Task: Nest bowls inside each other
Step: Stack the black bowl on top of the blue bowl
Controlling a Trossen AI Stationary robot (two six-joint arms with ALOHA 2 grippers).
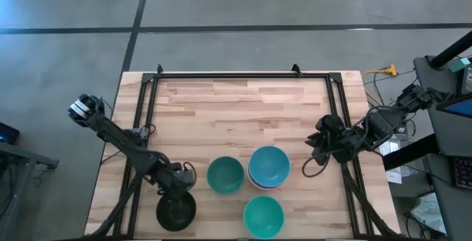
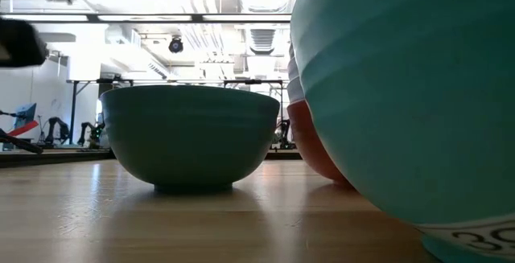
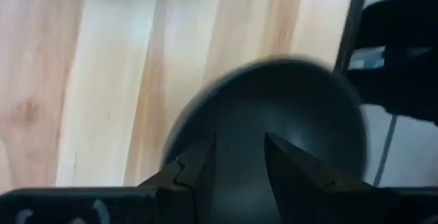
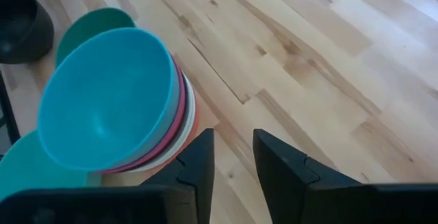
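high view shows the wooden table point(image 1: 243, 116) with the bowls grouped near its front edge. a stack of bowls point(image 1: 268, 169) stands right of centre, its top bowl blue point(image 4: 102, 101), with pink, white and red-pink rims showing beneath it in the right wrist view. a dark teal bowl point(image 1: 225, 175) sits just beside the stack on its left, and a turquoise bowl point(image 1: 263, 217) sits just in front of the stack. a black bowl point(image 1: 175, 211) rests near the front left corner.

left gripper point(image 1: 177, 189) is over the black bowl; in the left wrist view its fingers point(image 3: 198, 172) are apart, with the bowl's dark inside showing between them. whether the fingers touch the bowl cannot be told.

right gripper point(image 1: 318, 147) hangs near the stack on its right side, fingers point(image 4: 198, 159) apart and holding nothing.
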